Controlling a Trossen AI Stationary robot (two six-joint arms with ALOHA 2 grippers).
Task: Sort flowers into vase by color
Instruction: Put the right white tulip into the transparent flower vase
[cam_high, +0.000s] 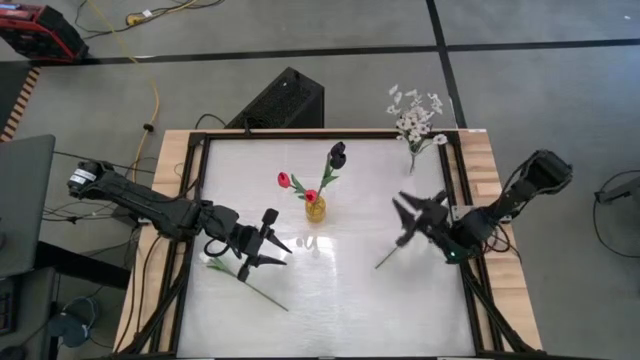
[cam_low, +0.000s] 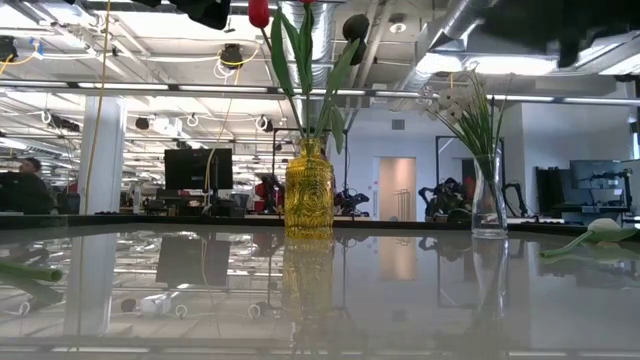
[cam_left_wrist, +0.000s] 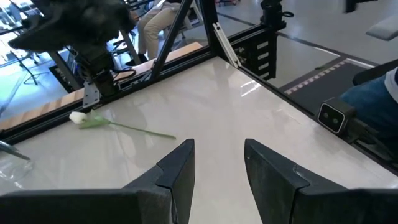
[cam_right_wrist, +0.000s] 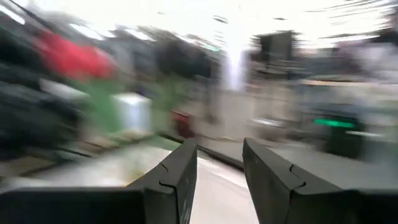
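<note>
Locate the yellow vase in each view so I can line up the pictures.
High view: yellow vase just above table centre, between the two arms.
Low view: yellow vase slightly left of centre, stems rising from it.
Left wrist view: not in it.
Right wrist view: too blurred to tell.
Shared landmark: the clear vase of white sprays.
</note>
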